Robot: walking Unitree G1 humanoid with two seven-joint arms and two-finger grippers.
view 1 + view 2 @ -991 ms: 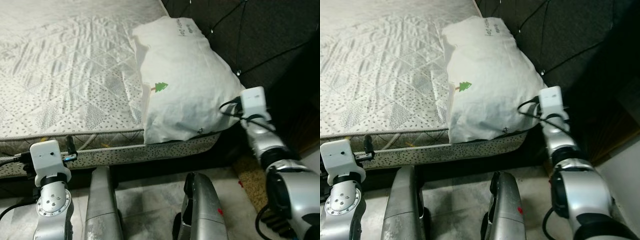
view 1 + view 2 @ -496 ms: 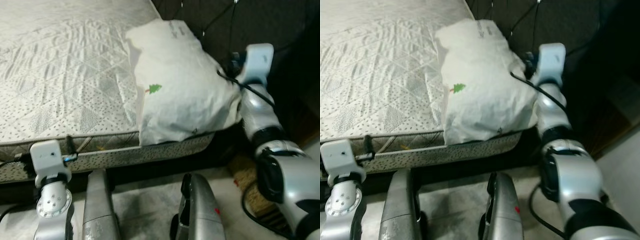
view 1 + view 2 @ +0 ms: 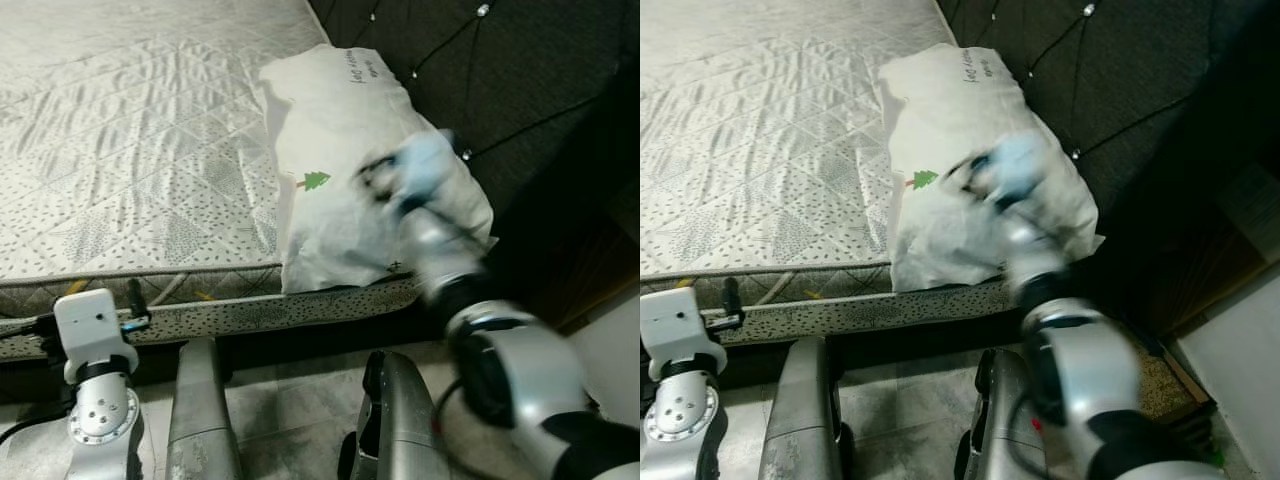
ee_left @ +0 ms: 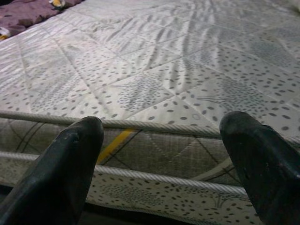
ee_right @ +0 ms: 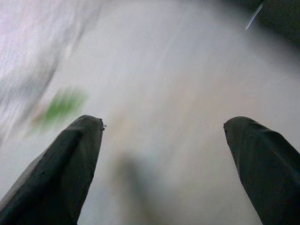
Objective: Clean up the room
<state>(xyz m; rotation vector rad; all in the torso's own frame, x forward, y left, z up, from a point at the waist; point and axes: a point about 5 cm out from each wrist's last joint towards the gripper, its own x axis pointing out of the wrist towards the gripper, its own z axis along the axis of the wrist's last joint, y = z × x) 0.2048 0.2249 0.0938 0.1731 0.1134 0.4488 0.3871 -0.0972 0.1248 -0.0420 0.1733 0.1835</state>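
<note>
A white pillow (image 3: 335,120) with a small green tree print (image 3: 317,181) lies at the head end of the bed's mattress (image 3: 130,130), leaning against the dark headboard. My right arm (image 3: 440,250) is blurred with motion and crosses over the pillow's front half. My right gripper (image 5: 164,154) is open, just above the pillow (image 5: 178,70), with nothing between its fingers. My left gripper (image 4: 159,154) is open too, low at the left, and faces the mattress's side edge (image 4: 154,140).
The dark tufted headboard (image 3: 480,70) rises right behind the pillow. My silver legs (image 3: 200,410) stand on pale floor tiles close to the bed's side. A purple cloth (image 4: 23,11) lies far across the mattress. A brown mat (image 3: 1160,385) lies at the right.
My right arm has swung from the pillow's headboard side to over its front half and is now blurred. The left arm has stayed put. The camera shifted slightly.
</note>
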